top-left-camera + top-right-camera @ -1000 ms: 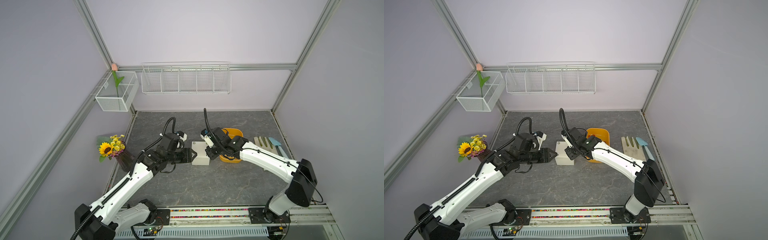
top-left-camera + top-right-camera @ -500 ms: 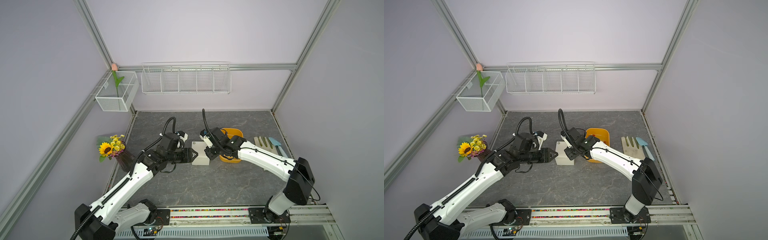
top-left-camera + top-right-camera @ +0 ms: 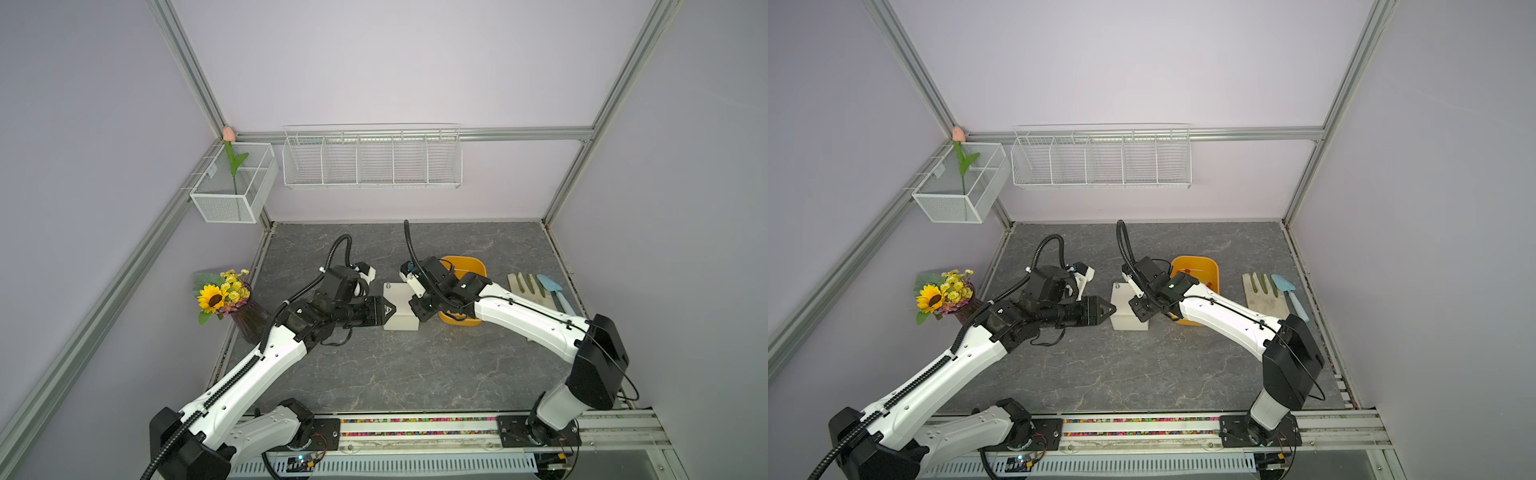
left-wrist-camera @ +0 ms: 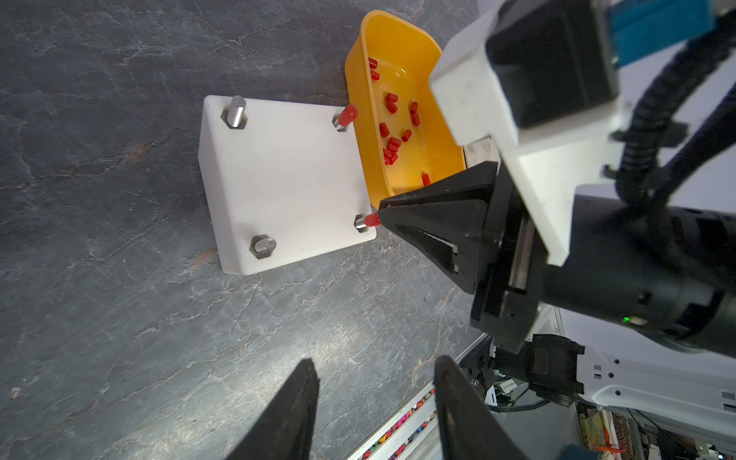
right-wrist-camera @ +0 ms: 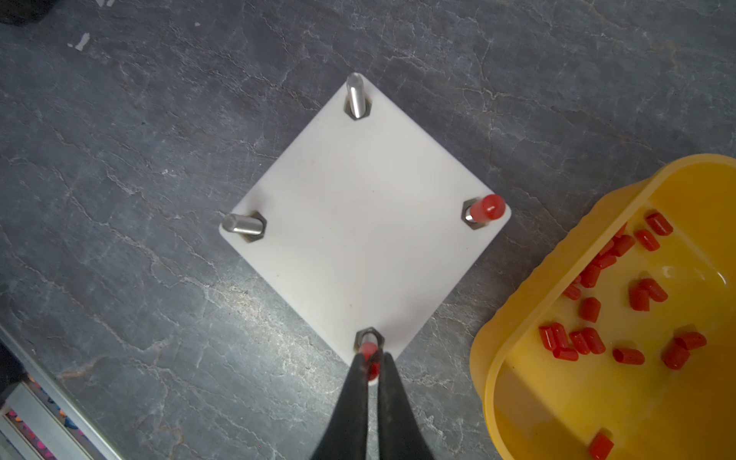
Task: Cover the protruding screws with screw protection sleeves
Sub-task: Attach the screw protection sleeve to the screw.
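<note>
The white box (image 5: 358,223) stands mid-table, also seen in both top views (image 3: 398,297) (image 3: 1124,305). Two protruding screws (image 5: 356,97) (image 5: 243,225) are bare. A third carries a red sleeve (image 5: 488,209). My right gripper (image 5: 370,358) is shut on a red screw protection sleeve (image 5: 368,348), which sits on the fourth screw's top at the box corner. The left wrist view shows that sleeve (image 4: 370,220) at the right gripper's tip. My left gripper (image 4: 376,368) is open and empty, beside the box's left side (image 3: 390,309).
A yellow tray (image 5: 490,358) (image 3: 478,270) holding several loose red sleeves (image 5: 589,310) stands right of the box. A flower vase (image 3: 249,317) is at the left edge. A glove (image 3: 530,286) and blue trowel (image 3: 555,289) lie at the right. Wire baskets (image 3: 372,160) hang on the wall.
The right arm has lowered slightly at the box's near right corner. The left arm has stayed put.
</note>
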Controlling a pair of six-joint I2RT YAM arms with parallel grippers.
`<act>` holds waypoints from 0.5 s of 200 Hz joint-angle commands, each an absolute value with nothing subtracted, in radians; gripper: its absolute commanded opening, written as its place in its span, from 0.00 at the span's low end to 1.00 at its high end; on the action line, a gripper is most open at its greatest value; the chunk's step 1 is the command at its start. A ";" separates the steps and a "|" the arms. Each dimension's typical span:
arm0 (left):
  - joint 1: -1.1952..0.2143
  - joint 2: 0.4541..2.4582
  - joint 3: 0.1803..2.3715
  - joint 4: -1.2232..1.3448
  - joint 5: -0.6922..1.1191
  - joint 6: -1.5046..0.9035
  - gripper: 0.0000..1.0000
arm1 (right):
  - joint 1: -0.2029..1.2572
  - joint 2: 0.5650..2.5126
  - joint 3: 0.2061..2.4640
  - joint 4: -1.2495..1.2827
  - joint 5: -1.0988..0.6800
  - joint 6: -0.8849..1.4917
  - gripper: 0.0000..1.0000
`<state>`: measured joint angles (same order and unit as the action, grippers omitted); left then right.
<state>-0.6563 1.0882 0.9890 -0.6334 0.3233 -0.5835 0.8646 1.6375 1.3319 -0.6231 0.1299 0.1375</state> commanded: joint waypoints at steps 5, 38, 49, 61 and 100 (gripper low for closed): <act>-0.654 1.080 0.976 -0.628 0.328 -0.588 0.50 | 0.859 1.648 1.295 -0.603 0.114 0.155 0.10; -0.653 1.080 0.974 -0.627 0.327 -0.589 0.50 | 0.859 1.648 1.271 -0.592 0.107 0.167 0.10; -0.653 1.082 0.974 -0.626 0.327 -0.591 0.50 | 0.859 1.648 1.267 -0.589 0.106 0.168 0.10; -0.653 1.083 0.973 -0.625 0.325 -0.590 0.50 | 0.859 1.646 1.269 -0.590 0.108 0.168 0.10; -0.653 1.086 0.963 -0.611 0.330 -0.601 0.50 | 0.860 1.624 1.299 -0.603 0.115 0.157 0.14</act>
